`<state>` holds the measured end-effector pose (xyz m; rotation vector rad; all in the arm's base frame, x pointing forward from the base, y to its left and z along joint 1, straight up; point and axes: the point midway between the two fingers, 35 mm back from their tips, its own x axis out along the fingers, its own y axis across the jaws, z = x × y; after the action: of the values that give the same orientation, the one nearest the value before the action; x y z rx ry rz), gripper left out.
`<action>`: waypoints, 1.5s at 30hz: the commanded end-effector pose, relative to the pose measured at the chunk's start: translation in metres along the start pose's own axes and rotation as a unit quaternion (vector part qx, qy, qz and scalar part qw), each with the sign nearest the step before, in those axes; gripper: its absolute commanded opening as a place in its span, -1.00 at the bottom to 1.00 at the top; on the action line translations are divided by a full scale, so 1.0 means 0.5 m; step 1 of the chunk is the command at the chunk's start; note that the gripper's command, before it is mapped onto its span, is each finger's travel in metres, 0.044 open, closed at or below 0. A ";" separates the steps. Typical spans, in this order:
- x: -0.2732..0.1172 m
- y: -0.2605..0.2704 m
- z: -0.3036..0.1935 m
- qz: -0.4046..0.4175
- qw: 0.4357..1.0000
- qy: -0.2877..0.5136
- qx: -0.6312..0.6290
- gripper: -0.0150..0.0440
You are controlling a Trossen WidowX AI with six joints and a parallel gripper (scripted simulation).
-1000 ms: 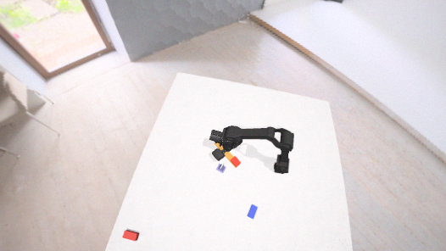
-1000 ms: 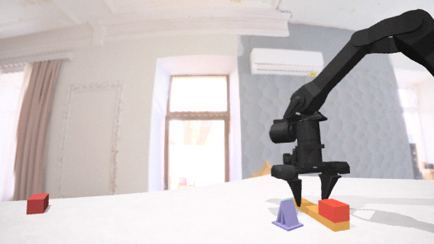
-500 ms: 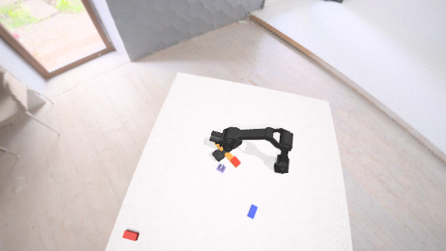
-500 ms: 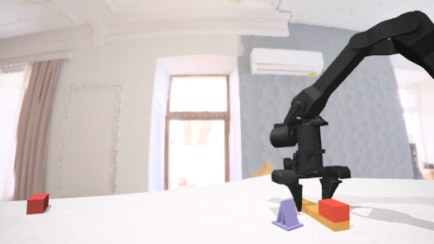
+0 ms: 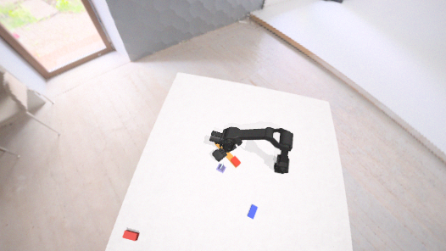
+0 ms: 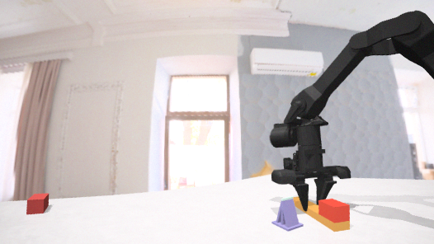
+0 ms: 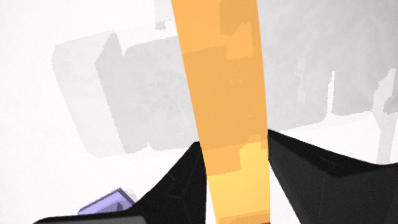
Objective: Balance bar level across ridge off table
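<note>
An orange bar [image 5: 229, 156] [image 6: 342, 226] [image 7: 227, 90] lies on the table, with a red block [image 5: 235, 161] [image 6: 335, 209] on its near end in the exterior view. My gripper [image 6: 312, 205] [image 7: 232, 143] points down over the bar and is shut on it, one finger against each long side, between the red block and the far end. The purple ridge [image 5: 220, 168] [image 6: 289, 215] [image 7: 107, 201] stands upright on the table beside the bar, with nothing resting on it. The bar's far end is partly hidden by the gripper in the top view.
A blue block [image 5: 252, 211] lies on the white table [image 5: 191, 203], well away from the bar. Another red block [image 5: 131, 235] [image 6: 37, 204] stands far off near the table's left edge. The arm reaches in from the right in the top and exterior views.
</note>
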<state>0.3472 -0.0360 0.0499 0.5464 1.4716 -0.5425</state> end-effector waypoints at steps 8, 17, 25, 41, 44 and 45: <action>-0.028 0.003 0.004 0.000 1.000 0.000 0.000 -0.49; -0.074 0.006 0.008 0.001 1.000 0.000 -0.001 -0.49; -0.115 0.006 0.009 0.001 1.000 0.000 -0.001 -0.49; -0.199 0.002 0.002 0.002 1.000 0.001 -0.002 -0.49; -0.211 0.001 0.000 0.002 1.000 0.001 -0.003 -0.49; -0.211 0.002 0.000 0.002 1.000 0.001 -0.004 -0.49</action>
<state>0.3446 -0.0357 0.1499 0.5455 1.4762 -0.5435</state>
